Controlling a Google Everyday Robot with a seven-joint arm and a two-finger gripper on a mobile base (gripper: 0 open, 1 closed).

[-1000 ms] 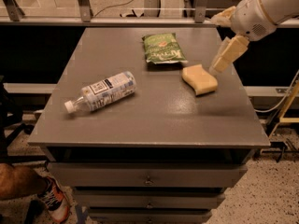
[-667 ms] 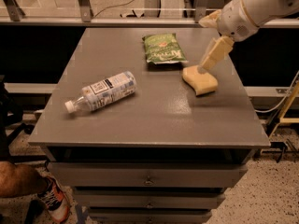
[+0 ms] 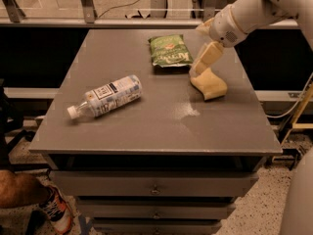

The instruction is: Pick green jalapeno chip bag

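Note:
The green jalapeno chip bag lies flat on the far middle of the grey table, white lettering up. My gripper hangs from the white arm that comes in from the upper right. It points down and to the left, just right of the bag's right edge and above the far end of the yellow sponge. It holds nothing that I can see and stands apart from the bag.
A clear plastic bottle with a white label lies on its side at the table's left middle. Drawers sit below the table front. A person's leg and shoe are at the lower left. A rail runs behind the table.
The arm and gripper have moved left and slightly down, from right of the sponge to just beside the chip bag. The bag, sponge and bottle have not moved.

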